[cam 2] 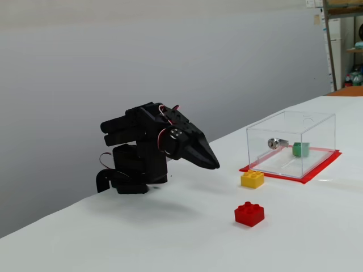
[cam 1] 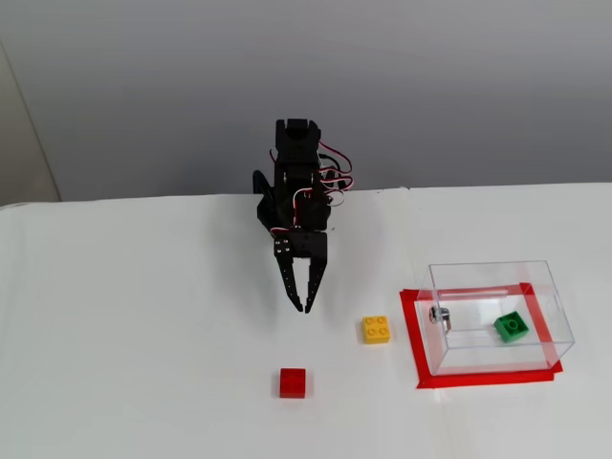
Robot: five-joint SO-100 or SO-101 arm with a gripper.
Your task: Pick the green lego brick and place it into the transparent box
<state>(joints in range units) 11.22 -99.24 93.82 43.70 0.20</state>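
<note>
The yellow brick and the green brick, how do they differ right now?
The yellow brick lies on the bare table outside the transparent box; the green lego brick lies inside it. The yellow one sits square to the camera in the view from above, the green one turned at an angle. The yellow one shows four studs, the green one its hollow underside.

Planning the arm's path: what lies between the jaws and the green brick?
In a fixed view from above, the yellow brick and the near wall of the clear box lie between the gripper and the green brick.
</note>
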